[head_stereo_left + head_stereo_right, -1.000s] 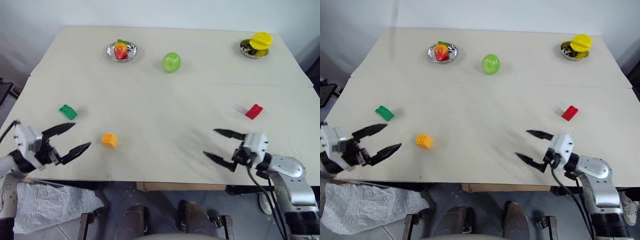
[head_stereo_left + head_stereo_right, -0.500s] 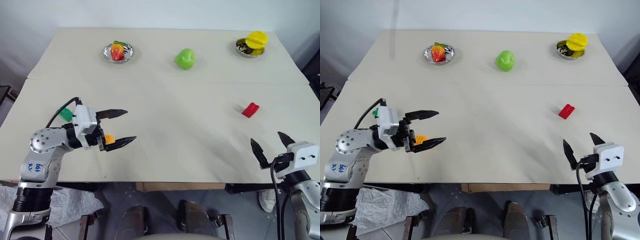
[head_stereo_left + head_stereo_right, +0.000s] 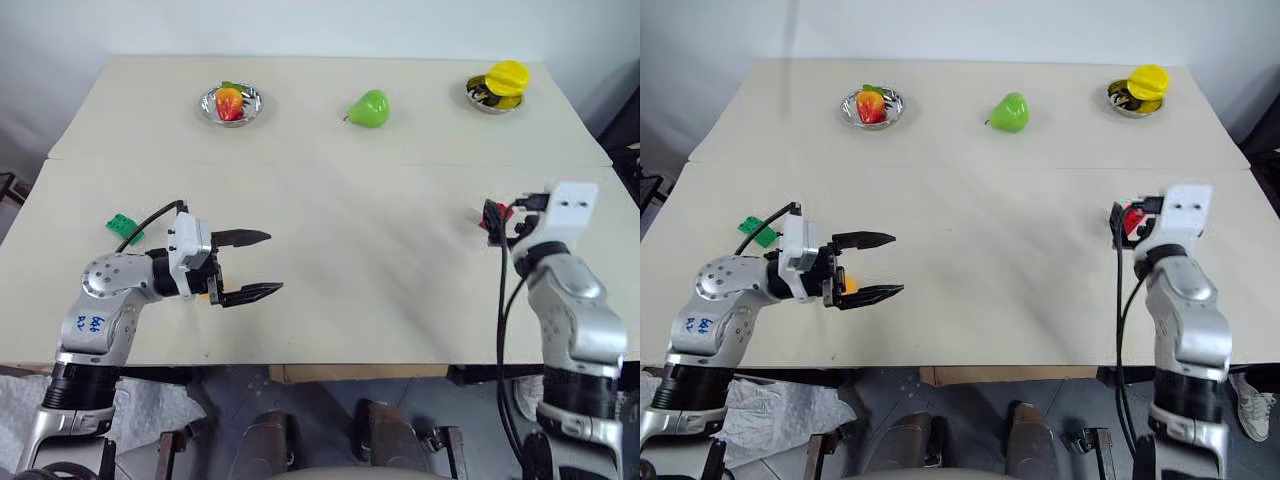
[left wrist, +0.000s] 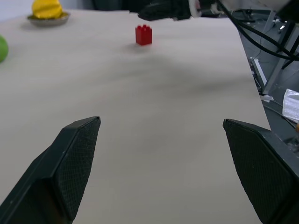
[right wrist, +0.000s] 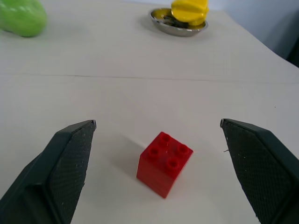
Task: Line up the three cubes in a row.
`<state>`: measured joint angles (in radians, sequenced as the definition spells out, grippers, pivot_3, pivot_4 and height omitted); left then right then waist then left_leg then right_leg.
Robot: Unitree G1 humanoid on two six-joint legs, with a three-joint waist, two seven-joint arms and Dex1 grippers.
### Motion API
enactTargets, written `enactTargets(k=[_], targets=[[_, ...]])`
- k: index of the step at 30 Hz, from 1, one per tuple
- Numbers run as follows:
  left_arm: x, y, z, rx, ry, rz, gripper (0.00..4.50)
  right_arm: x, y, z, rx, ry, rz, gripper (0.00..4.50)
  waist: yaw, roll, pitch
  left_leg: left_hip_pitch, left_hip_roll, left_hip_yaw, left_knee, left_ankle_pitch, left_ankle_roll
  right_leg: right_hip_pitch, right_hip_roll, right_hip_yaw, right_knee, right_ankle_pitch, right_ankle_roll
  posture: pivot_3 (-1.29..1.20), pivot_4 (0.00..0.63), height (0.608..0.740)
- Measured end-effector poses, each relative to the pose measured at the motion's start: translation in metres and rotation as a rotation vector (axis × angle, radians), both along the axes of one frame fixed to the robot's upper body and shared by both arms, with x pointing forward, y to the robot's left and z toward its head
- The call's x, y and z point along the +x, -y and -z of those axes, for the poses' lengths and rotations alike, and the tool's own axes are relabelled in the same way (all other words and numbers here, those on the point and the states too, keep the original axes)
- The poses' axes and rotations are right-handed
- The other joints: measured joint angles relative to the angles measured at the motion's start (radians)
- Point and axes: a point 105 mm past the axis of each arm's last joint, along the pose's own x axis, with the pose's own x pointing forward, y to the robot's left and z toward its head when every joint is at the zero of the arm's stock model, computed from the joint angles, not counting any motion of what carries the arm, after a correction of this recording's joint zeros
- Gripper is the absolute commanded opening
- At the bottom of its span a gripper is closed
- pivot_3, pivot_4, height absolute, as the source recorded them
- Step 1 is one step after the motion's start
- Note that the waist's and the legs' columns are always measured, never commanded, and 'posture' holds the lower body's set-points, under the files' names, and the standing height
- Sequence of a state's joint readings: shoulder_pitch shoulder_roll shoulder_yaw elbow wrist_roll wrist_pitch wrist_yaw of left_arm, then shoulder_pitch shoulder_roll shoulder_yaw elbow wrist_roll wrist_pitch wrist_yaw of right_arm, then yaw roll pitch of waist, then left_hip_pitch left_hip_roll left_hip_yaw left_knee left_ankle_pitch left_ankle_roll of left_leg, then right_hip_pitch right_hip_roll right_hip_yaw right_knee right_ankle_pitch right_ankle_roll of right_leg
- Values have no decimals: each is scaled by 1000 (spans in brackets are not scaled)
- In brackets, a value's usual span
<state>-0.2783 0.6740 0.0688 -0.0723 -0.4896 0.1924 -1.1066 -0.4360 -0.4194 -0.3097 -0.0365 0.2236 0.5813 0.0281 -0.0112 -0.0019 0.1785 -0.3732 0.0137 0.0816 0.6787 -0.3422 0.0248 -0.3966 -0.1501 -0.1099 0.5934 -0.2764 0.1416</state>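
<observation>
3 cubes spread wide, not in a row. Red cube (image 5: 164, 164) at 3 o'clock on the table (image 3: 330, 210), studs up, resting free between the spread fingers of the right gripper (image 5: 159, 175), touched by neither pad. Right gripper wide apart, aimed toward 12 o'clock, holding nothing. Green cube (image 3: 124, 226) at 9 o'clock near the table's left edge, well apart from the others. Orange-yellow cube (image 3: 848, 285) toward 8 o'clock, mostly hidden behind the left gripper (image 3: 258, 265); contact with it cannot be told. Left gripper's fingers also wide apart, pointing toward 3 o'clock over bare tabletop, nothing between them.

Along the far edge: strawberry toy in a metal dish (image 3: 230, 103) at 11 o'clock, green pear (image 3: 369, 108) at 12 o'clock lying on its side, yellow fruit-shaped toy (image 3: 505, 76) on a 2nd metal dish at 1 o'clock. Seam across the table between the fruit and the cubes.
</observation>
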Motion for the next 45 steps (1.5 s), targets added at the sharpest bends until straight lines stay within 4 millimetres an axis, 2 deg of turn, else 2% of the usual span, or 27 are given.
enactTargets(k=[2,6,11,12,14,16,20,23,26,28,31,34,35,38,43,45], targets=[[-2,-2,4,3,-13,-10,4476,7,4,5,1,-32,43,4500,1,0,0,-1,0,0,1,0,0,-1,0,0,0,0,0,0,150,740],[-5,0,-1,6,15,-10,4476,15,5,12,-1,-64,105,4500,1,0,0,-1,0,0,1,0,0,-1,0,0,0,0,0,0,150,740],[-7,0,1,6,14,-23,4476,23,-6,29,48,-114,103,4500,-10,0,0,-1,0,0,1,0,0,-1,0,0,0,0,0,0,150,740],[-8,1,1,6,17,-21,4500,23,-9,33,57,-124,100,4115,-12,0,0,-1,0,0,1,0,0,-1,0,0,0,0,0,0,150,740],[-8,1,0,7,20,-20,4500,25,-11,37,72,-136,111,3617,-16,1,0,-1,1,0,1,0,0,-1,0,0,0,0,0,0,150,740],[-8,1,0,7,20,-21,4500,26,-11,34,82,-125,128,2834,-17,1,0,-1,1,0,1,0,0,-1,0,0,0,0,0,0,150,740],[-7,1,0,7,21,-21,4500,27,-15,26,86,-99,137,1561,-18,1,0,-1,1,0,1,0,0,-1,0,0,0,0,0,0,150,740],[-7,1,-1,8,24,-20,4500,27,-24,22,90,-90,91,1432,-17,1,0,-1,1,0,1,0,0,-1,0,0,0,0,0,0,150,740],[-7,1,-1,9,27,-21,4500,30,-46,12,111,-55,-83,1432,-17,1,1,-1,1,0,1,0,0,-1,1,0,0,0,0,0,150,740],[-8,0,0,9,26,-24,4500,28,-78,3,67,-42,-347,1432,-18,2,1,-1,1,0,1,-1,0,-1,1,0,0,0,0,0,150,740],[-7,-2,-2,7,35,-32,4500,10,-131,-5,-43,-46,-805,1432,-17,2,1,-1,1,0,1,-1,1,-1,1,0,0,0,0,0,150,740],[-8,-4,-1,6,32,-40,4500,-11,-159,6,-217,-126,-1167,1432,-16,2,1,-1,1,0,2,-2,2,-1,1,0,0,0,0,0,150,740],[-9,-7,1,4,26,-49,4500,-18,-164,13,-320,-156,-1301,1432,-17,2,1,-1,-1,1,2,-2,2,-1,1,1,-1,0,0,0,150,740],[-11,-12,4,1,17,-68,4500,-19,-161,23,-469,-184,-1473,1432,-17,2,2,-1,0,2,3,-3,2,-1,1,1,-1,0,1,0,150,740],[-14,-21,5,-6,21,-103,4500,-15,-157,25,-516,-156,-1648,1432,-19,2,2,-1,1,2,3,-3,2,0,1,0,-1,0,1,0,150,740],[-15,-25,6,-8,21,-115,4500,-14,-151,29,-533,-168,-1669,1432,-19,2,2,-1,1,2,3,-3,2,0,1,0,-1,0,1,0,150,740]])
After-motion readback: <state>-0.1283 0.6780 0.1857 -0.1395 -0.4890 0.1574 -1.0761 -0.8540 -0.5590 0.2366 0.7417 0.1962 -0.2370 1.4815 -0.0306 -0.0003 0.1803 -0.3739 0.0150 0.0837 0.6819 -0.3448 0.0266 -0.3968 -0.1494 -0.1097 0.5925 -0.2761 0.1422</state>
